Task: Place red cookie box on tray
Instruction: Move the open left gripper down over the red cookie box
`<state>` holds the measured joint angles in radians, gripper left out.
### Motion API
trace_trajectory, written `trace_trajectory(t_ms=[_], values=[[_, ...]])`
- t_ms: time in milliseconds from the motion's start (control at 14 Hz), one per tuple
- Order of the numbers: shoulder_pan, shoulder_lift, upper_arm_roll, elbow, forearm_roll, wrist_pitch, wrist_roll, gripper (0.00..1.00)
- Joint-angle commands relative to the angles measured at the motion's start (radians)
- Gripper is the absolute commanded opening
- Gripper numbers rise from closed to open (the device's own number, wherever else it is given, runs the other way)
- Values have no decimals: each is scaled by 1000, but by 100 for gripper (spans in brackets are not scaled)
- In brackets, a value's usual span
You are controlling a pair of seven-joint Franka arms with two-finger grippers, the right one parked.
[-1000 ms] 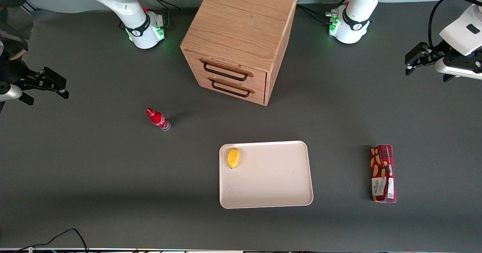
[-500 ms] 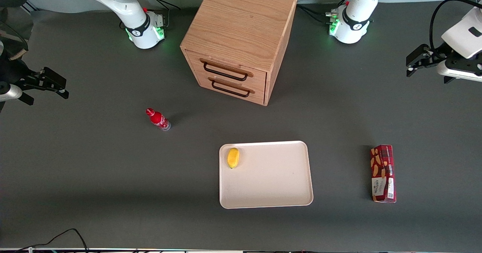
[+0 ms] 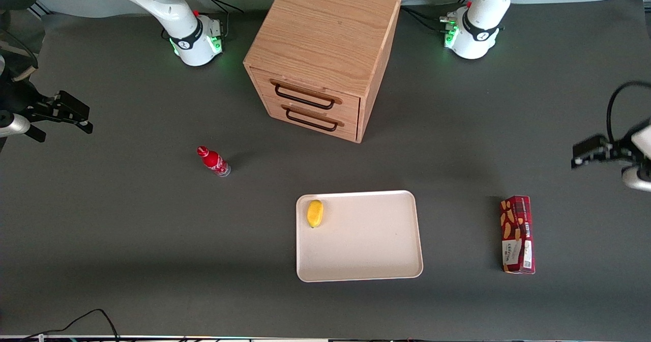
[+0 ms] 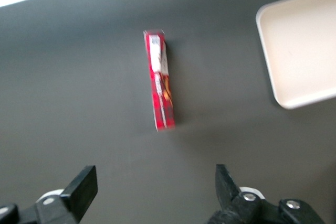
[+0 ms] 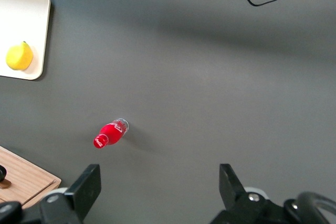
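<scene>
high above dark grey table: open-fingered gripper

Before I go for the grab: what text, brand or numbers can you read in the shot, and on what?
Red cookie box: printed lettering, too small to read.
Red bottle: white marking, unreadable.
Tray, wooden drawer cabinet: no text.
Claw: open, above the table near the box, no marking.

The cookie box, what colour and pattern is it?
Dark-red tartan cookie box, golden cookies pictured; clearest in front view.
</scene>
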<state>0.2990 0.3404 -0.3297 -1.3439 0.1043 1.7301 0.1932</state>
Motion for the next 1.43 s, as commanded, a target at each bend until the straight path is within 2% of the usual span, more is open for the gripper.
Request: trace_trajectory(t_ms=[0,214,500,786,1071,1143,1214,1357], values=[[-23,164,-8,101,61,104,-78,100],[-47,294,-8,100,148,256,-162,100],[-57,399,-6,92,170,377,-232,100],[-61,477,-5,71,293,413,-279,100],[-60,532,-5,69,314,434,-298,100],[-60,537,-5,63,314,446,-298,93],[-60,536,-5,55,314,448,-298,72],[-60,536,-5,54,314,448,-294,13]])
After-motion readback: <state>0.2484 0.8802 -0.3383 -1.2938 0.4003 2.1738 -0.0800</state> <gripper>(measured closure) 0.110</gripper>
